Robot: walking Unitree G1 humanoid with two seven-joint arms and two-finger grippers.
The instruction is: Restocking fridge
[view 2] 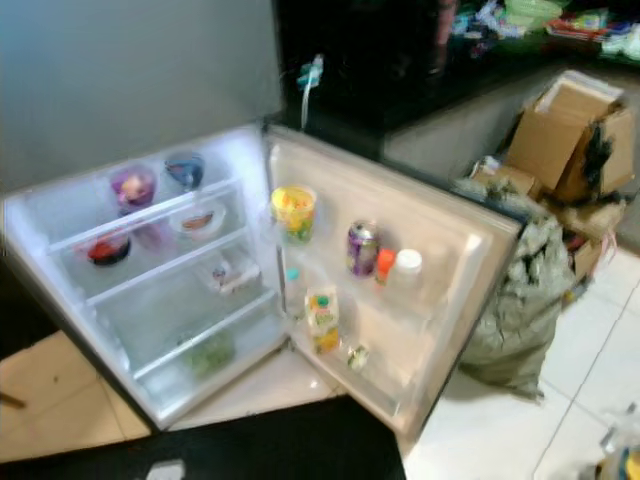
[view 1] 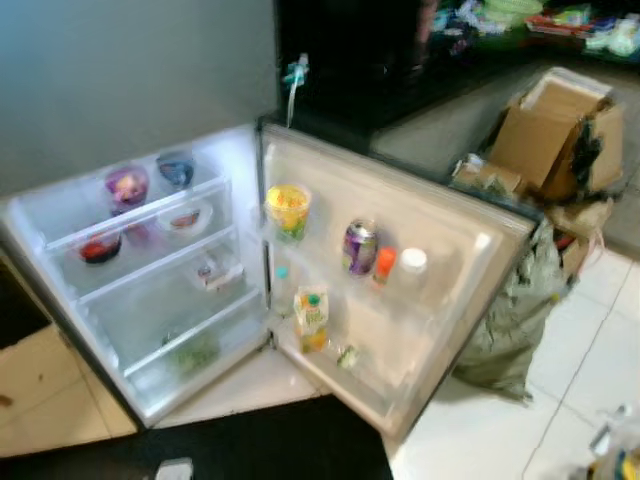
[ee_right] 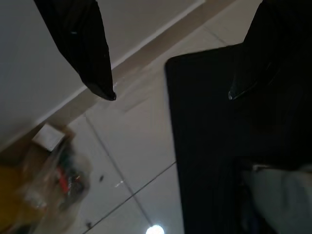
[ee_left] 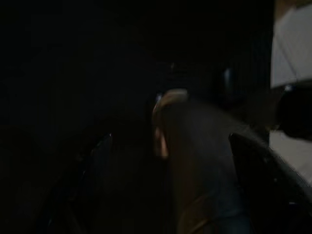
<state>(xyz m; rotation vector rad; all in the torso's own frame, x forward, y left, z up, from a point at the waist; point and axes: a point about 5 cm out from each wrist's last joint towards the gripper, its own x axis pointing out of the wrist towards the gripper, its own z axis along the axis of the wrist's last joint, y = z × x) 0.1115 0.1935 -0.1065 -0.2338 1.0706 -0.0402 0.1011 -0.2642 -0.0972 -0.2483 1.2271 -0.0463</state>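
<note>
Right gripper (ee_right: 170, 95) hanging with fingers apart over pale floor tiles (ee_right: 131, 146), left gripper's state unreadable in darkness, open fridge (view 1: 150, 290) glowing centre frame, cardboard boxes (view 1: 555, 135) sitting upper right.

fridge (view 1: 60, 210) open | lower shelves roomy | sack (view 1: 515, 320) beside door (view 1: 470, 250)

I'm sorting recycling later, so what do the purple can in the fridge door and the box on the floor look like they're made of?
The purple can looks like glossy printed metal, with a silvery top. The box looks like matte brown cardboard, with open flaps.
</note>
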